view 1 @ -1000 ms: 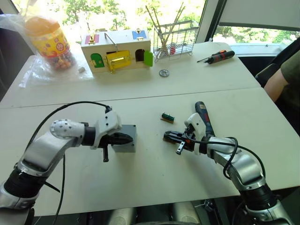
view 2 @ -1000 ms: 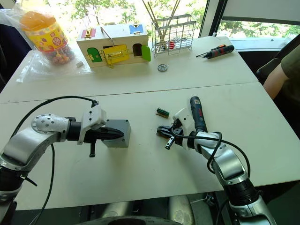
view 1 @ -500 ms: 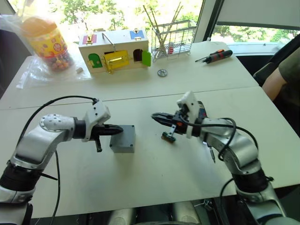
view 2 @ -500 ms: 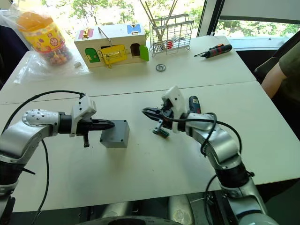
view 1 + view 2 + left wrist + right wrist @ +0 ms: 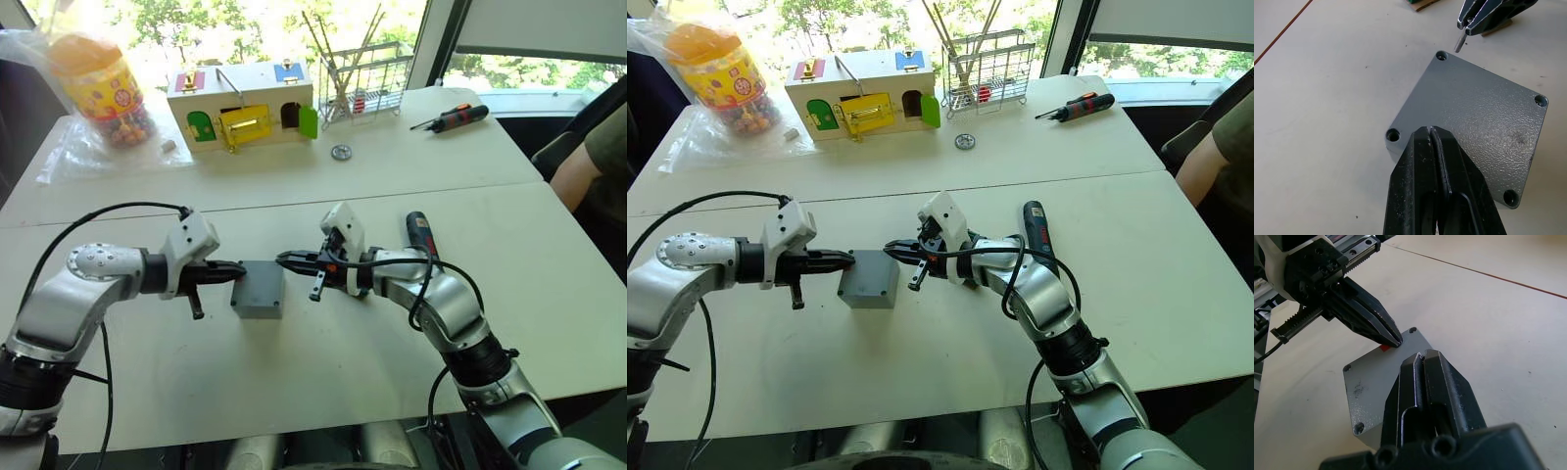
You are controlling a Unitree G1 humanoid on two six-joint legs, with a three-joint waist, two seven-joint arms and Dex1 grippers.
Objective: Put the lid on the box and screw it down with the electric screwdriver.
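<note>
The grey box stands on the near table with the lid lying on top of it, corner screw holes showing. My left gripper is shut, and its tip rests on the lid's left edge. From the other side my right gripper is shut on a small screw, which hangs just above one far corner hole. A red mark shows at the lid's left edge. The electric screwdriver lies flat on the table behind my right forearm.
On the far table stand a wooden box with coloured doors, a jar of sweets and a wire rack. A metal disc and an orange-and-black hand screwdriver lie there too. A person's arm is at the right edge.
My right gripper has swung left from beside the electric screwdriver to the box, carrying the screw. My left gripper has drawn back from over the box to its left edge.
</note>
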